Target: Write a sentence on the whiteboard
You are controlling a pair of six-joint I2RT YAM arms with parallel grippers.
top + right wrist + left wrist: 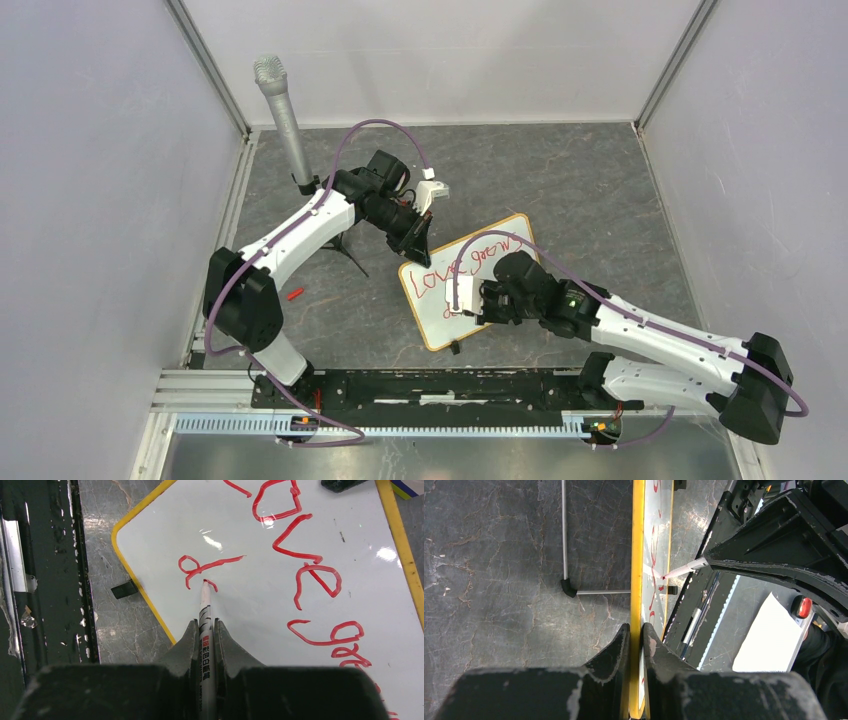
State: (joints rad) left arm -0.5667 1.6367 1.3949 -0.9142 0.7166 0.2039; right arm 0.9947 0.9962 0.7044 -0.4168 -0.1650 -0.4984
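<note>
The whiteboard lies mid-worktop, its yellow edge pinched in the left claw. The right claw grips a marker — tip touching the board, starting the red sentence's second line.

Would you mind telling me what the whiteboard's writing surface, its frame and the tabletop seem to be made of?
The whiteboard surface looks glossy white, likely coated laminate; it mirrors the lights. The frame is smooth yellow, plastic or painted wood; no grain shows. The tabletop is dark grey with stone-like veining and a dull sheen, perhaps a printed mat.
</note>
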